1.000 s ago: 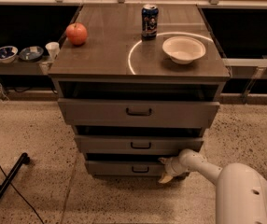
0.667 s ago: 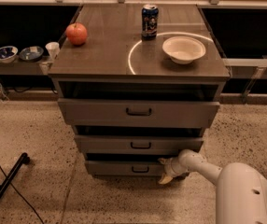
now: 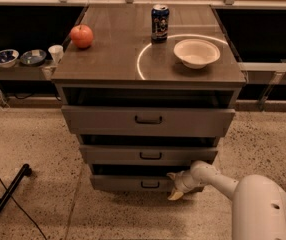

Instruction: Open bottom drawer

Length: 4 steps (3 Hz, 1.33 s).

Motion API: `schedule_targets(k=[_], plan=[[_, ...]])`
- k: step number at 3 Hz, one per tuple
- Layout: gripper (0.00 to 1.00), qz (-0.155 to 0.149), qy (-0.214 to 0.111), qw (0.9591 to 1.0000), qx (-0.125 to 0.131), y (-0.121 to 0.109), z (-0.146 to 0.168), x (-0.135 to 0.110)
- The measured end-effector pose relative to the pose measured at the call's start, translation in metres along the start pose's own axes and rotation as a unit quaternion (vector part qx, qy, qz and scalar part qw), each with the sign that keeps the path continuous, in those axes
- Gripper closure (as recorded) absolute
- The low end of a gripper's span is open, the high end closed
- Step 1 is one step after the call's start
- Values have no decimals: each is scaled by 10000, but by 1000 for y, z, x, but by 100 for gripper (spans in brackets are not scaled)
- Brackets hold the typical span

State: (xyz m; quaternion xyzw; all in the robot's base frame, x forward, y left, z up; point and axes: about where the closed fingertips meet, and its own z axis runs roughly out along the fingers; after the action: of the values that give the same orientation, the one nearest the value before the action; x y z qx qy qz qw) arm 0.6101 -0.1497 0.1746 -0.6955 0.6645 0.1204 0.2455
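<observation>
as the arm stretches low leftward, its pincer gapes at the bottom drawer

A grey cabinet stands on a speckled tan floor, and a bright ring of light shines on its brown top. Behind the cabinet runs a long low shelf with dark space above it. Left of the cabinet a black pole lies on the floor, and the gripper is low at the cabinet's front right corner.
</observation>
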Motion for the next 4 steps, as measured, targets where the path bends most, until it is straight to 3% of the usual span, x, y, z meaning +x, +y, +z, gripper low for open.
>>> schedule_targets(k=[4], plan=[[37,24,-246,9983,-521,97,-26,-24]])
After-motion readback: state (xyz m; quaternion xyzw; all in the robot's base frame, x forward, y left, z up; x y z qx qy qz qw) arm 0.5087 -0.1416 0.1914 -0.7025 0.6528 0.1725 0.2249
